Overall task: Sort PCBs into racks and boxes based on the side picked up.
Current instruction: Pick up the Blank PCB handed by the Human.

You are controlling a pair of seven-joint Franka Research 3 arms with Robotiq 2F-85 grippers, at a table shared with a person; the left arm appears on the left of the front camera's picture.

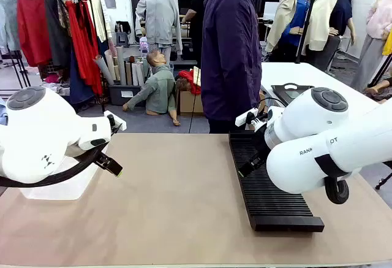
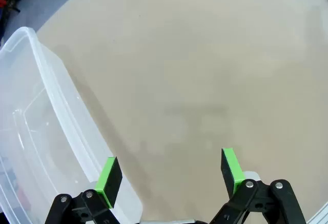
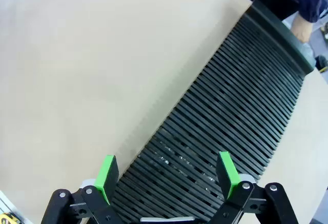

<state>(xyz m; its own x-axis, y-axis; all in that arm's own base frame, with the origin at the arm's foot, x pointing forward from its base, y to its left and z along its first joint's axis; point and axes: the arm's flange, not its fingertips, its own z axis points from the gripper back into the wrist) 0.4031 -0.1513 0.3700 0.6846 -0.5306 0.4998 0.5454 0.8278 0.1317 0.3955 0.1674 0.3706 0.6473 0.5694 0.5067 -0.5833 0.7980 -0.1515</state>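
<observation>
My left gripper (image 2: 170, 175) is open above the bare beige table, with nothing between its green pads (image 2: 108, 175). The clear plastic box (image 2: 36, 126) stands just beside it, and in the front view this box (image 1: 61, 188) sits under my left arm (image 1: 43, 133). My right gripper (image 3: 166, 175) is open and empty. It hovers over the near end of the long black slotted rack (image 3: 225, 116). In the front view the rack (image 1: 269, 182) lies lengthwise on the table's right half, partly behind my right arm (image 1: 331, 145). The PCBs are out of view.
A person in a dark jacket (image 1: 231, 47) stands at the far side of the table, with one hand (image 3: 300, 26) near the rack's far end. The tabletop (image 1: 177, 200) between box and rack is bare beige.
</observation>
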